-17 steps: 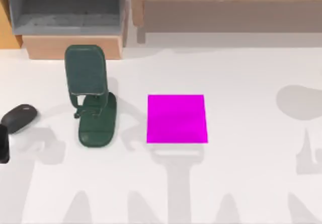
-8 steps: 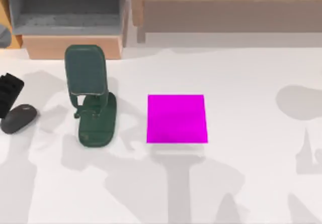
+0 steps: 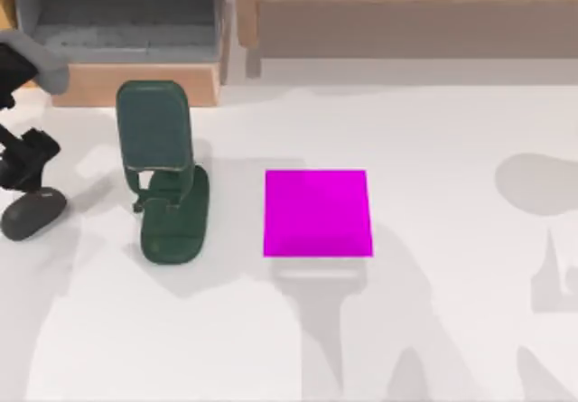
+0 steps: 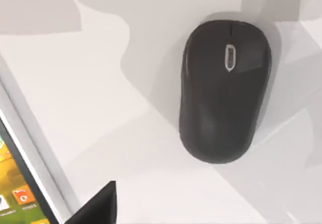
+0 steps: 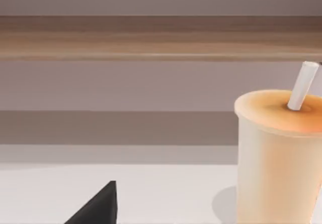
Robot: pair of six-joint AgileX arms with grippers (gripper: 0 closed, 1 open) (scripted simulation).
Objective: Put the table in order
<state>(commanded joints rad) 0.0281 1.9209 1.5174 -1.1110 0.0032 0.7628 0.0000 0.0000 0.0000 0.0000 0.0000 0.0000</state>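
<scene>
So the left gripper (image 3: 27, 163) hangs at the table's (image 3: 452, 330) left edge, right above the dark mouse (image 3: 33, 214). I honestly can't tell how wide its fingers are, and nothing looks held. The table itself is one big rigid white slab that isn't going anywhere; what gets lifted is the stuff on it. My guess is the mouse (image 4: 224, 90) is light, hard and a bit slick, so pinch it across the narrow sides, mid-body. The green phone stand (image 3: 163, 172) is just beside it.

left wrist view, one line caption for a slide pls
Left wrist camera looks down on a dark computer mouse lying on the white table, a phone's edge beside it.
</scene>
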